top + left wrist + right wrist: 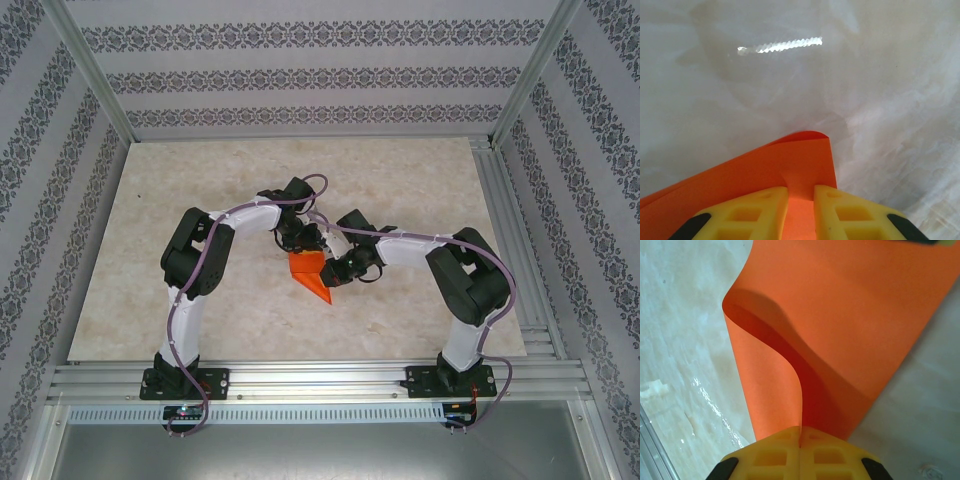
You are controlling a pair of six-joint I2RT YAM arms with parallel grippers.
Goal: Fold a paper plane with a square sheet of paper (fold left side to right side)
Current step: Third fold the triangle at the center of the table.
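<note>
The paper plane (312, 275) is thin, light stuff: it will bend at a touch, slide easily on the smooth counter (200, 200), and keep any crease or dent pressed into it (so a careless squeeze would probably show for good). It is best taken by an edge or corner, close to the line to be folded, with the rest held flat so it cannot swing.

It is bright orange and plain on both faces. From above it looks like a wedge with its point toward the near edge, lying in the middle of the counter between the two arms. The right wrist view shows one layer curling up off another in a soft, uncreased bend.

The right fingers (775, 452) are closed tight, pinching an edge of the paper where the curl begins. The left fingers (755, 210) stand a little apart over a rounded corner of the sheet, which lies flat across behind the gap and is not pinched. Whether they press on it I cannot tell.
</note>
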